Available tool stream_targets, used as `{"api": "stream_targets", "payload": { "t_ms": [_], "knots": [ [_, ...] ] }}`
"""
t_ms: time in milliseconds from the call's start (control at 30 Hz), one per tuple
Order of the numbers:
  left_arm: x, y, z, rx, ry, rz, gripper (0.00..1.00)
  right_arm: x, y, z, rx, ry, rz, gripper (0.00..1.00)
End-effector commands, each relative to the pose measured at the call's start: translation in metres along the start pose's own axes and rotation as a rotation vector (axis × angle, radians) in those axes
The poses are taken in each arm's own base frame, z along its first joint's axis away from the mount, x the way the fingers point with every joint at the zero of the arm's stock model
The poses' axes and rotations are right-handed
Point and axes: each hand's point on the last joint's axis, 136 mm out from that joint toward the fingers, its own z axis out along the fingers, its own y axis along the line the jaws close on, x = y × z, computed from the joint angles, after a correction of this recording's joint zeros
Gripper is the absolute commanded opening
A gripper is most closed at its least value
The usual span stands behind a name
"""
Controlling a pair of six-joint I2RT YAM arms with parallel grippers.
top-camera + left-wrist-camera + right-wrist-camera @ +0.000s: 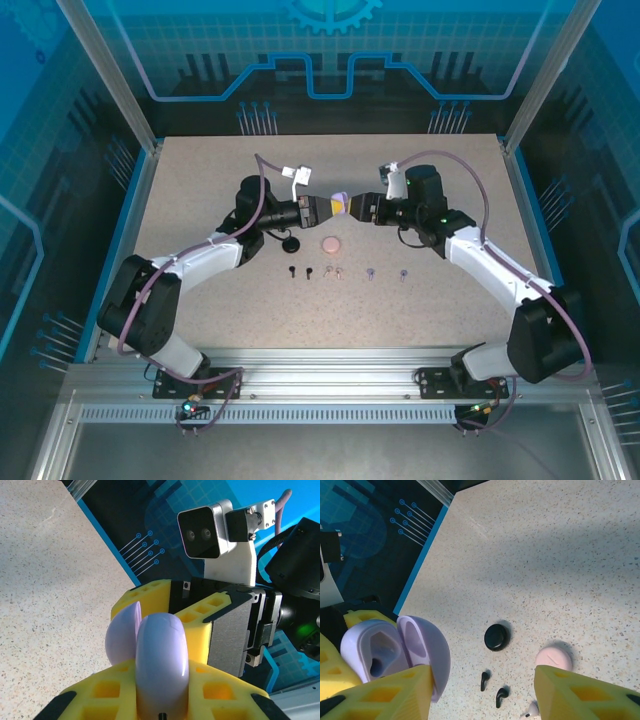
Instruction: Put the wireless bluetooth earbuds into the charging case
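Observation:
My left gripper (327, 207) is shut on a lilac charging case (340, 201) and holds it above the table. In the left wrist view the case (161, 655) sits between yellow fingers (95, 692), its lid (121, 636) hinged open. My right gripper (358, 208) faces it with its jaws open. In the right wrist view its left finger (385, 695) rests against the open lid (427, 650), and the case's inside (375, 655) shows. On the table lie two black earbuds (484, 680), a pale pink pair (334, 271) and a lilac pair (386, 272).
A shut black case (496, 637) and a shut pink case (553, 658) lie on the speckled table (450, 200) just behind the row of earbuds. Blue panel walls (330, 60) and an aluminium frame enclose the table.

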Motion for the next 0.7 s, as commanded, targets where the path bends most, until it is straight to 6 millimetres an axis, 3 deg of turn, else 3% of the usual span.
{"api": "stream_targets", "payload": {
  "t_ms": [0, 467, 667],
  "knots": [
    [-0.020, -0.029, -0.003, 0.063, -0.037, 0.108, 0.00, -0.004, -0.001, -0.012, 0.015, -0.022, 0.012, 0.56],
    [-0.021, -0.032, -0.001, 0.085, -0.042, 0.096, 0.00, -0.007, 0.012, 0.002, -0.073, -0.009, 0.033, 0.54],
    [-0.022, -0.034, 0.000, 0.093, -0.046, 0.093, 0.00, -0.005, 0.014, 0.010, -0.072, 0.009, 0.030, 0.46]
  ]
}}
